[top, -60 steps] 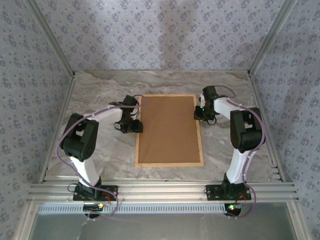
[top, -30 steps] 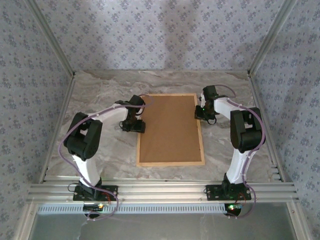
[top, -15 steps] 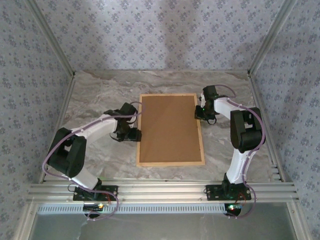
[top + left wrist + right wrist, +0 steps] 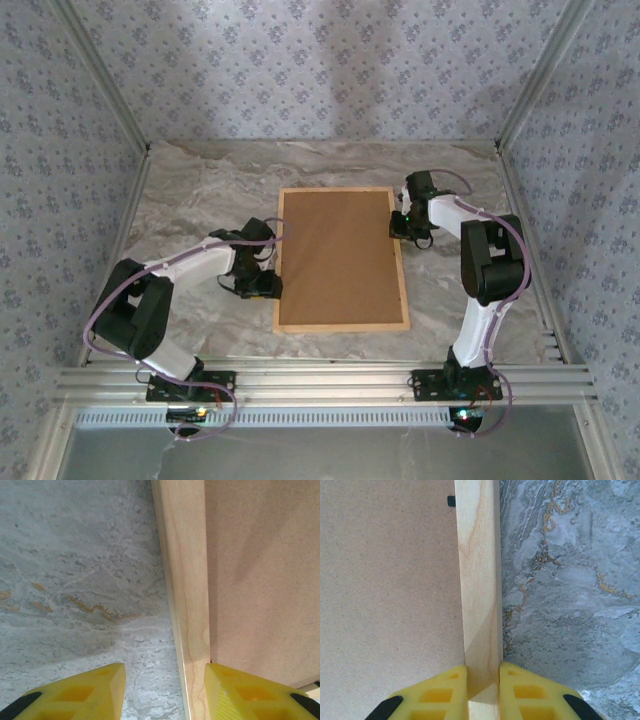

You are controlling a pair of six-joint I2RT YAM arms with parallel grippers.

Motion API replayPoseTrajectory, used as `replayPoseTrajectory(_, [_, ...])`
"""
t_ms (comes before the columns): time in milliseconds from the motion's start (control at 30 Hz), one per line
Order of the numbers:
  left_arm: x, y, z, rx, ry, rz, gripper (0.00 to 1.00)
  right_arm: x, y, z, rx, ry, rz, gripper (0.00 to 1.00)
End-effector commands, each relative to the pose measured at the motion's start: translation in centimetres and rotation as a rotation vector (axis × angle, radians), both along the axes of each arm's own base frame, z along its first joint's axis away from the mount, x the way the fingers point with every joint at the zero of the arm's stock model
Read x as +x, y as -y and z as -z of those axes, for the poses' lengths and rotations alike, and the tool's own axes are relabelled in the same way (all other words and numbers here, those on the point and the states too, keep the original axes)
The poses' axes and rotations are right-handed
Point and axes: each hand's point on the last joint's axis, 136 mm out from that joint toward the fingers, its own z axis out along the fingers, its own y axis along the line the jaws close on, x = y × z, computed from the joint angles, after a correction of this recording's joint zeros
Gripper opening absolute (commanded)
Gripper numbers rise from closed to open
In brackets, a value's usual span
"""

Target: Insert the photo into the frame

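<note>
Two rails of the thin light-wood rectangular frame [image 4: 340,327], flat in the middle of the grey marble table [image 4: 200,200], are attended: the right gripper [image 4: 483,672] pinches the right rail, the left gripper [image 4: 164,670] stands spread astride the left one.

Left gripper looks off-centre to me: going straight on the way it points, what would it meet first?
Probably the frame, whose rail lies between the left gripper's fingers, above the table; depth is unclear.
</note>
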Motion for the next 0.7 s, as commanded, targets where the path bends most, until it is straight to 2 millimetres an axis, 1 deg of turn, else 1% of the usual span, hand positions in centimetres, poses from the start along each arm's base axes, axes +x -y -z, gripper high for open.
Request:
replayPoseTrajectory(0, [-1.7, -0.1, 0.4, 0.005, -0.059, 0.030, 0.46, -1.8, 0.0, 2.2, -0.015, -0.087, -0.022, 0.18])
replayPoseTrajectory(233, [-1.8, 0.0, 1.4, 0.021, -0.079, 0.039, 0.46, -1.9, -0.1, 2.2, -0.015, -0.088, -0.024, 0.18])
replayPoseTrajectory(467, [-1.5, 0.7, 2.2, 0.009, -0.081, 0.041, 0.46, -1.9, 0.0, 2.3, -0.017, -0.091, -0.024, 0.18])
replayPoseTrajectory(567, [-1.8, 0.7, 2.7, 0.022, -0.090, 0.049, 0.47, -1.9, 0.0, 2.3, -0.017, -0.091, -0.024, 0.18])
replayPoseTrajectory(667, [-2.2, 0.5, 3.2, 0.045, -0.099, 0.057, 0.50, -2.0, 0.1, 2.3, -0.020, -0.090, -0.022, 0.18])
